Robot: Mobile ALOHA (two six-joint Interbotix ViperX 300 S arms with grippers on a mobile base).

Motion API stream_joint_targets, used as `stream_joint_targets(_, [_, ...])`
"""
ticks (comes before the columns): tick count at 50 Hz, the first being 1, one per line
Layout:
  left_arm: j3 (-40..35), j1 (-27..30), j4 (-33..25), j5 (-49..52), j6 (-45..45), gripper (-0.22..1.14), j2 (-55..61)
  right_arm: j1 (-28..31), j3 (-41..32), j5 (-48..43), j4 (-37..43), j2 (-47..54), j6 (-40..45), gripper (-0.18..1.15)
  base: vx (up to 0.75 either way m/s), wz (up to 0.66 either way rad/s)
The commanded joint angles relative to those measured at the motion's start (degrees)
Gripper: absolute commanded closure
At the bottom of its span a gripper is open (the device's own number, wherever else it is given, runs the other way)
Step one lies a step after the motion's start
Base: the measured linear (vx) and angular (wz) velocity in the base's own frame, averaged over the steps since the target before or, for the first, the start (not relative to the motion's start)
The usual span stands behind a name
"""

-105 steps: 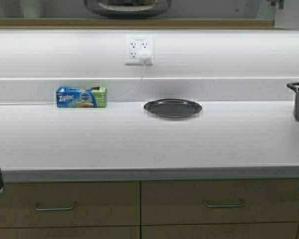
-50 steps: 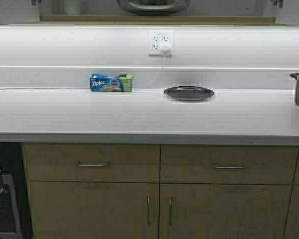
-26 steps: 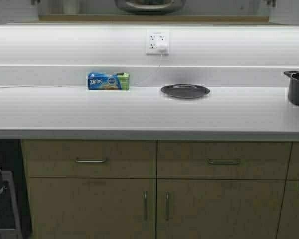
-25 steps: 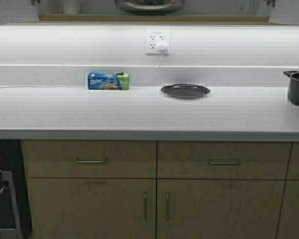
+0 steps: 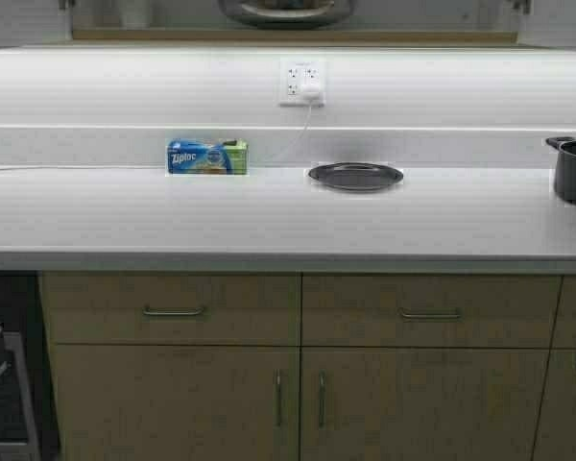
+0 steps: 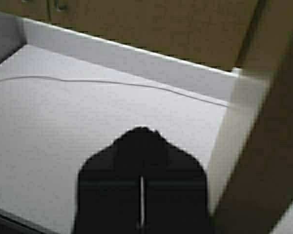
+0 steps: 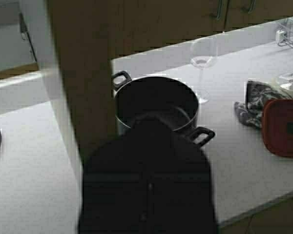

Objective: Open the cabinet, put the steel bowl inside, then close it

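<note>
The steel bowl (image 5: 286,10) is barely in shot at the top of the high view, sitting just above the tan lower edge of the cabinet (image 5: 298,37), well up from the bench (image 5: 269,221). I can't tell if it's properly inside. I'd guess it's light, rigid and slippery, so pinching the rolled rim beats grabbing the curved wall. The left end effector (image 6: 142,131) hangs over the bench closed on nothing, and the right end effector (image 7: 149,124) sits just by the black pot (image 7: 156,100), closed.
</note>
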Motion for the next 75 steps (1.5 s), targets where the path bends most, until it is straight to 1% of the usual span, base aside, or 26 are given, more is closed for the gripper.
stream_joint_targets(1, [4.57, -4.57, -0.09, -1.67, -0.09, 0.87, -6.59, 5.01, -1.32, -0.70, 0.18, -0.88, 0.00, 0.90, 0.00, 0.00])
stream_joint_targets(9, [11.95, -6.77, -0.18, -5.36, -0.26, 0.87, -12.30, 10.72, -0.26, -0.70, 0.00, -3.08, -0.18, 0.90, 0.00, -0.01])
stream_joint_targets(16, [17.05, -8.44, 0.00, -5.54, -0.18, 0.87, -15.91, 15.29, 3.60, -0.79, -0.09, -7.29, -0.18, 0.90, 0.00, -0.01])
stream_joint_targets(24, [20.92, -10.20, 0.26, -5.89, 0.09, 0.87, -18.19, 19.78, 11.43, -0.97, -0.09, -12.83, -0.09, 0.90, 0.01, 0.03])
stream_joint_targets(32, [21.71, -14.77, 1.32, -6.68, 0.18, 0.87, -19.16, 23.29, 20.65, -2.02, 0.00, -18.28, 0.26, 0.90, 0.02, 0.02])
stream_joint_targets(42, [18.37, -19.07, 2.29, -7.65, 0.18, 0.87, -17.75, 25.75, 30.06, -3.60, 0.26, -25.49, 0.26, 0.90, 0.05, 0.02])
stream_joint_targets(46, [15.91, -20.57, 2.37, -7.73, 0.18, 0.87, -15.91, 26.10, 31.99, -3.60, 0.26, -27.51, 0.18, 0.90, 0.07, 0.03])
stream_joint_targets(51, [11.60, -21.80, 2.37, -7.73, 0.18, 0.87, -12.39, 26.02, 32.61, -3.52, 0.26, -28.83, 0.18, 0.90, 0.07, 0.03])
stream_joint_targets(62, [-0.44, -26.10, 2.37, -7.29, 0.09, 0.87, -2.81, 26.02, 31.55, -3.34, 0.26, -28.65, 0.09, 0.90, 0.05, 0.01])
stream_joint_targets(66, [-3.87, -27.42, 2.37, -6.42, 0.09, 0.87, 0.00, 26.02, 29.97, -3.43, 0.26, -27.33, 0.00, 0.90, 0.04, 0.01])
stream_joint_targets(70, [-4.83, -28.13, 2.37, -5.80, 0.09, 0.87, 0.97, 26.02, 27.51, -3.34, 0.26, -25.49, 0.00, 0.90, 0.04, 0.02])
stream_joint_targets(75, [-3.25, -28.13, 2.37, -5.45, 0.00, 0.87, -0.44, 26.10, 22.94, -3.43, 0.26, -22.41, 0.00, 0.90, 0.03, 0.01])
